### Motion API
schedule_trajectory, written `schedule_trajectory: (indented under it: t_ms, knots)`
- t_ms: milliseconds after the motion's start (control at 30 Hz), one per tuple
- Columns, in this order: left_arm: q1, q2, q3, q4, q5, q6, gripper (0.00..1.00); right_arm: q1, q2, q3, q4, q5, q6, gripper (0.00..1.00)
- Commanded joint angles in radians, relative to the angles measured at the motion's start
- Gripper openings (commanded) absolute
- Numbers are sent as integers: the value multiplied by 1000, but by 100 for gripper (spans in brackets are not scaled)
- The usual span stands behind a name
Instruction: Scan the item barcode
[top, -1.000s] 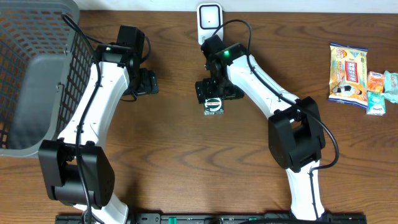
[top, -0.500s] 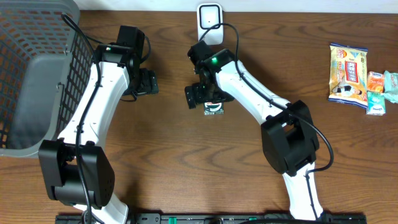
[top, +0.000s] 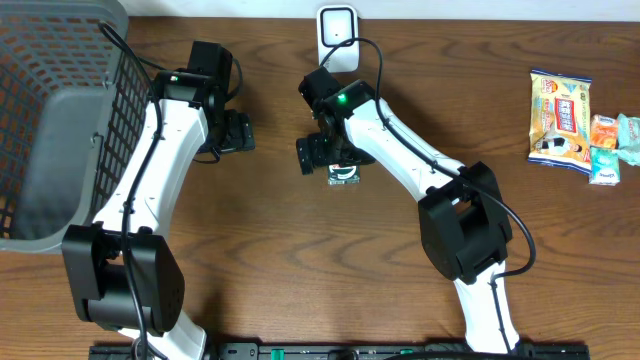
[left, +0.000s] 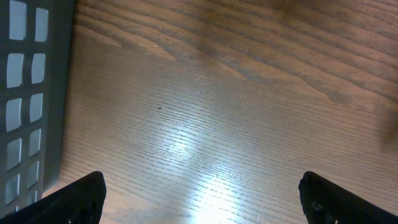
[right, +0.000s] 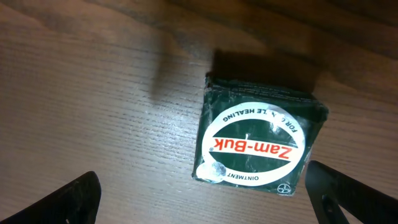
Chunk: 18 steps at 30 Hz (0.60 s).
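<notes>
right gripper (right: 205, 198) hangs spread wide above the ointment box (right: 258, 140), seemingly lining up a grab for it; left gripper (left: 202, 193) gapes empty.

Right arm (top: 400, 140) on the move: it has swung left across the table over the last second. The right gripper (top: 322, 153) was sitting squarely over the box (top: 344, 174), and now it's off to the box's upper left. The green-lit wrist has slid left with it, clear of the foot of the scanner (top: 337, 30). The big black elbow (top: 468, 225) has followed, drifting left and a touch toward the near edge. Most of that came in the first half second; since then, just a small nudge further left.
</notes>
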Motion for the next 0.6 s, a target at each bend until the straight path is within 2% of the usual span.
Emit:
schedule_trajectory:
  t_ms: [0,133,567]
  knots:
    - [1,-2,-2,-5,-13,9,98,4,-18,13,2,23,35,99]
    - [1,-2,-2,-5,-12,9,98,5,-18,13,2,45,100,99]
    - [1,-2,-2,-5,-12,9,98,46,-18,13,2,185,155,99]
